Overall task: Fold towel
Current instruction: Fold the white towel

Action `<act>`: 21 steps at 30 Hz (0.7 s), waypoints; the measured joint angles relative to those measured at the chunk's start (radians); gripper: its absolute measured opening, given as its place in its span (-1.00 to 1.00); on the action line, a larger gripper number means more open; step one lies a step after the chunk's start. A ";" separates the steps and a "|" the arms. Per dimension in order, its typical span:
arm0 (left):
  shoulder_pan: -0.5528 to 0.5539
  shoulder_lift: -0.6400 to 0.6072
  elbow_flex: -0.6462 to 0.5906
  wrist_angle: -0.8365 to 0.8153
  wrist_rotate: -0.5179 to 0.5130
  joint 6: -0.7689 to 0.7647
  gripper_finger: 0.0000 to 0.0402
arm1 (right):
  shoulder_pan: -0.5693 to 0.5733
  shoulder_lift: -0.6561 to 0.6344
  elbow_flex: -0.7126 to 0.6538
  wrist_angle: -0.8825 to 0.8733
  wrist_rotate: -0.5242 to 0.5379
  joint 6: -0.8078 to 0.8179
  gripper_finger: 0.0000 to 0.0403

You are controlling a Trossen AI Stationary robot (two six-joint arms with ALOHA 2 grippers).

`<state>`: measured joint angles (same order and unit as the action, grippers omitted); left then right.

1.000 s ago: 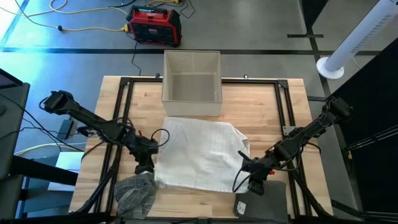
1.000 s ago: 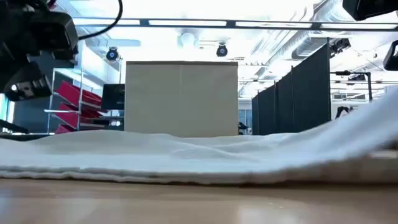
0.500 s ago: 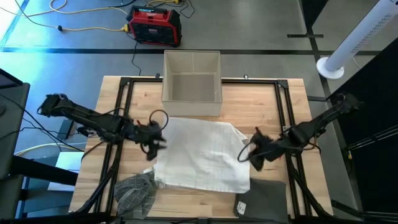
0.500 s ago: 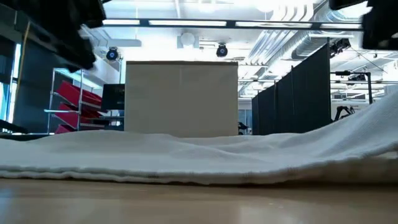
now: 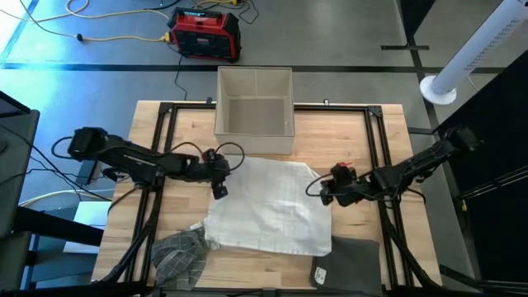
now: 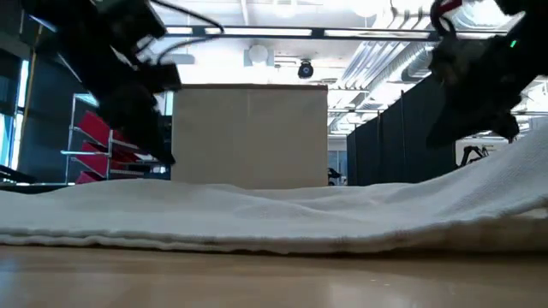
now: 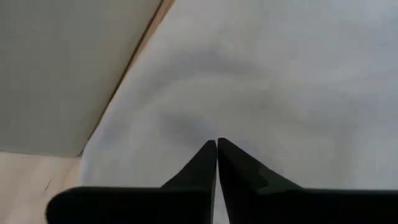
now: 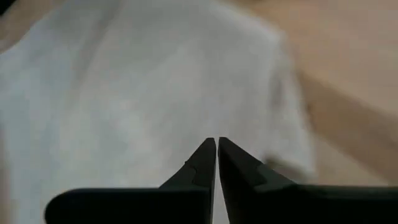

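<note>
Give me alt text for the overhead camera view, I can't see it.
Seen from above, a white towel lies spread on a wooden table, with the left gripper at its left edge and the right gripper at its right edge. A beige bin sits behind the towel, and a crumpled grey cloth lies near its front left corner.

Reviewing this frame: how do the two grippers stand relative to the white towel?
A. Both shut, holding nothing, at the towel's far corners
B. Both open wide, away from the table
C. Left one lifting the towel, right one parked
A: both wrist views show the fingers pressed together with the white towel beyond them, and the high view puts the left gripper and right gripper at its far corners.
</note>
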<state>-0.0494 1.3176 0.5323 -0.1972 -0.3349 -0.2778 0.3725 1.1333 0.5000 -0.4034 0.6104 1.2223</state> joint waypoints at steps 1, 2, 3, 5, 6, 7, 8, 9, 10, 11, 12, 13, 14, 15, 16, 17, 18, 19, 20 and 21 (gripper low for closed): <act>0.012 0.023 0.000 0.010 0.011 0.001 -0.95 | -0.012 0.005 0.000 0.004 0.020 0.004 -0.99; 0.024 0.044 0.000 0.025 0.027 0.001 -0.94 | -0.024 0.011 0.000 0.009 0.028 0.002 -0.99; 0.034 0.064 0.000 0.037 0.047 0.004 -0.94 | -0.039 0.019 0.000 0.009 0.022 -0.009 -1.00; 0.049 0.113 0.000 0.047 0.083 0.026 -0.94 | -0.071 0.044 0.000 0.008 -0.018 -0.036 -1.00; 0.053 0.136 0.000 0.047 0.089 0.037 -0.96 | -0.088 0.060 0.000 0.009 -0.047 -0.057 -1.00; 0.058 0.152 0.002 0.060 0.088 0.045 -0.97 | -0.106 0.073 0.000 0.013 -0.079 -0.080 -1.00; 0.062 0.166 0.003 0.068 0.088 0.046 -0.98 | -0.121 0.087 0.000 0.013 -0.112 -0.100 -1.00; 0.065 0.177 0.004 0.073 0.086 0.046 -0.99 | -0.137 0.100 0.000 0.014 -0.136 -0.108 -1.00; 0.065 0.186 0.005 0.079 0.088 0.046 -0.99 | -0.149 0.113 0.000 0.018 -0.153 -0.120 -1.00; 0.065 0.190 0.005 0.085 0.092 0.046 -0.99 | -0.158 0.125 0.000 0.024 -0.163 -0.124 -1.00; 0.065 0.190 0.004 0.091 0.097 0.046 -0.99 | -0.166 0.136 0.000 0.031 -0.169 -0.128 -1.00; 0.066 0.190 0.003 0.098 0.102 0.046 -0.99 | -0.176 0.147 0.000 0.038 -0.174 -0.131 -1.00; 0.066 0.188 0.003 0.103 0.106 0.045 -0.99 | -0.187 0.159 0.000 0.053 -0.187 -0.141 -1.00; 0.065 0.187 0.002 0.108 0.110 0.044 -0.99 | -0.199 0.171 0.000 0.069 -0.200 -0.150 -1.00; 0.065 0.185 0.002 0.112 0.113 0.043 -1.00 | -0.210 0.184 0.000 0.084 -0.213 -0.160 -1.00; 0.065 0.184 0.002 0.116 0.117 0.040 -1.00 | -0.222 0.196 -0.001 0.104 -0.227 -0.171 -1.00; 0.064 0.184 0.002 0.116 0.118 0.029 -1.00 | -0.233 0.207 -0.007 0.153 -0.255 -0.192 -1.00; 0.063 0.184 0.002 0.117 0.124 0.019 -1.00 | -0.243 0.218 -0.012 0.199 -0.286 -0.213 -1.00; 0.063 0.184 0.002 0.117 0.138 0.011 -1.00 | -0.251 0.228 -0.017 0.239 -0.310 -0.233 -1.00; 0.060 0.184 0.002 0.118 0.150 0.004 -1.00 | -0.259 0.239 -0.020 0.264 -0.323 -0.235 -1.00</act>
<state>0.0107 1.5013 0.5343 -0.0796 -0.1851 -0.2736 0.1137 1.3718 0.4795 -0.1396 0.2870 0.9876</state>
